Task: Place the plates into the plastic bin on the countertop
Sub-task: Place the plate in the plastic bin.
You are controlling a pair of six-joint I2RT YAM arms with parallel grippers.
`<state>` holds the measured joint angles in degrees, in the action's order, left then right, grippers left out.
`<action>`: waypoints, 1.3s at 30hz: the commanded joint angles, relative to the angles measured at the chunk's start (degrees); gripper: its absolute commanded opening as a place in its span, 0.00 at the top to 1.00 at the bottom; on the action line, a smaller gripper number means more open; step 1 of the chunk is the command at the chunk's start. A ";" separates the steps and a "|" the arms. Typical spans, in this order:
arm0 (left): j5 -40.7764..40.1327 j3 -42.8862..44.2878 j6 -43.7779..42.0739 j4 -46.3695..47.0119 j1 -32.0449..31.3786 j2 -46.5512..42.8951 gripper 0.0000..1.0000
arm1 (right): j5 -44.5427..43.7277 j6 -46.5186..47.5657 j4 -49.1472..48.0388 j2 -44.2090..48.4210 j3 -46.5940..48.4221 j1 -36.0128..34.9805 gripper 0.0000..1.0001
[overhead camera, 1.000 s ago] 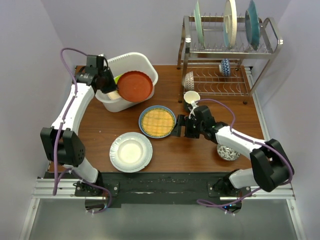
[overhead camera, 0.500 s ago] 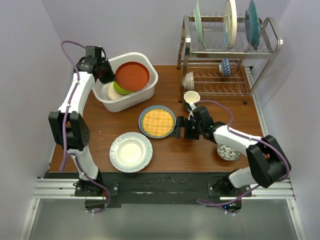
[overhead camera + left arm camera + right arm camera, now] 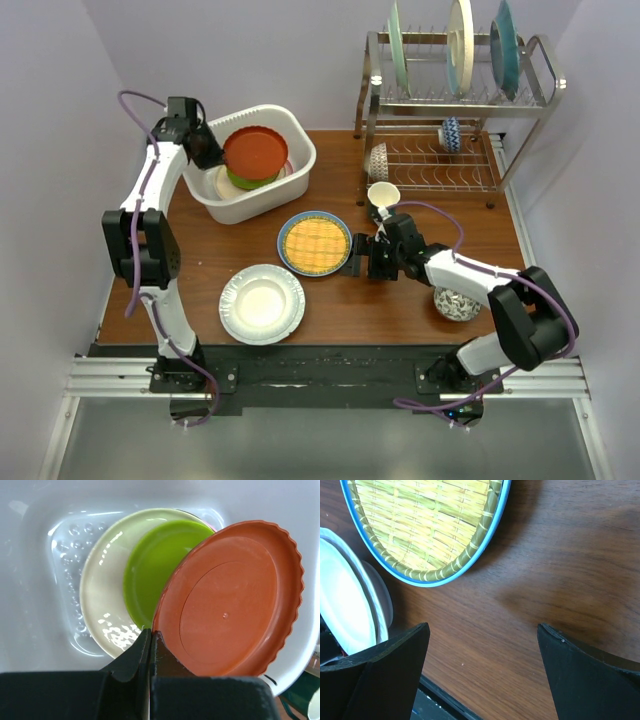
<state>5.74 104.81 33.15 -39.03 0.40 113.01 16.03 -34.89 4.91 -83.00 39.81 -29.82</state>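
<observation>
My left gripper is shut on the rim of a red-brown plate, holding it tilted over the white plastic bin at the back left of the countertop. In the left wrist view the red-brown plate hangs above a lime plate and a cream plate lying in the bin. A yellow patterned plate and a white plate lie on the wood. My right gripper is open, low beside the yellow plate's right edge, with nothing between its fingers.
A steel wire rack stands at the back right with three upright plates on top and two small bowls below. A cream cup stands in front of it. Another patterned bowl sits by my right forearm.
The left gripper has carried the red-brown plate back and left, further over the bin's inside, and tilted it flatter. The right arm has barely moved.
</observation>
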 commanded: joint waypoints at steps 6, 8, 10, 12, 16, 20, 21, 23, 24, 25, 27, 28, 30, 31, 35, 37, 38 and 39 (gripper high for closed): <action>-0.99 3.29 2.62 3.69 1.79 4.15 1.00 | 0.49 0.71 -1.83 -0.32 -0.44 0.21 0.07; -1.43 2.42 2.63 4.22 1.88 3.97 1.00 | 0.40 0.79 -1.83 -0.41 -0.35 0.21 0.07; -1.87 2.06 2.71 4.57 1.88 3.97 1.00 | 0.40 0.88 -1.74 -0.49 -0.35 0.29 0.07; -1.87 1.88 2.71 4.57 1.97 3.97 1.00 | 0.40 0.79 -1.74 -0.58 -0.26 0.21 0.07; -2.13 1.27 2.54 4.48 1.97 3.88 1.00 | 0.49 0.88 -1.83 -0.58 -0.35 0.20 0.07; -0.91 0.92 1.66 4.66 2.06 4.15 0.74 | 0.67 0.88 -1.83 -0.67 -0.26 0.29 0.07; -0.47 0.92 1.14 4.57 1.97 4.23 0.63 | 0.67 0.88 -1.83 -0.58 -0.35 0.21 0.07; -1.78 0.92 1.13 3.87 2.06 3.80 0.38 | 0.67 0.88 -1.74 -0.50 -0.26 0.29 0.07; -2.39 0.66 1.48 3.96 1.97 3.36 0.32 | 0.67 0.97 -1.66 -0.41 -0.26 0.29 0.07; -3.35 0.31 1.40 3.96 1.97 2.92 0.29 | 0.67 0.97 -1.57 -0.41 -0.26 0.21 0.07; -4.24 0.30 1.31 3.61 1.97 1.43 0.25 | 0.67 0.97 -1.57 -0.32 -0.26 0.20 0.07; -4.77 0.13 1.31 3.69 2.06 0.81 0.24 | 0.67 0.88 -1.57 -0.23 -0.26 0.20 0.07; -4.86 -0.57 1.22 4.48 1.97 -1.82 0.23 | 0.67 0.79 -1.57 -0.06 -0.35 0.20 0.07; -4.77 -1.36 1.31 4.92 1.97 -2.87 0.23 | 0.67 0.71 -1.57 0.12 -0.26 0.12 0.07; -4.42 -3.56 0.52 6.33 1.62 -9.54 0.22 | 0.67 0.53 -1.48 0.47 0.09 0.20 0.07; -4.16 -5.57 -0.27 7.12 0.66 -11.92 0.22 | 0.67 0.44 -1.57 0.56 0.53 0.29 0.07; -4.07 -6.28 -0.45 7.12 0.22 -14.11 0.21 | 0.67 0.18 -1.39 0.56 0.62 0.21 0.07; -3.89 -6.90 -1.06 7.38 0.04 -15.27 0.21 | 0.75 0.18 -1.57 0.65 0.70 0.29 0.07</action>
<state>2.07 99.92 34.63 -35.44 1.65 106.50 16.05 -34.83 4.75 -83.24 39.81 -29.82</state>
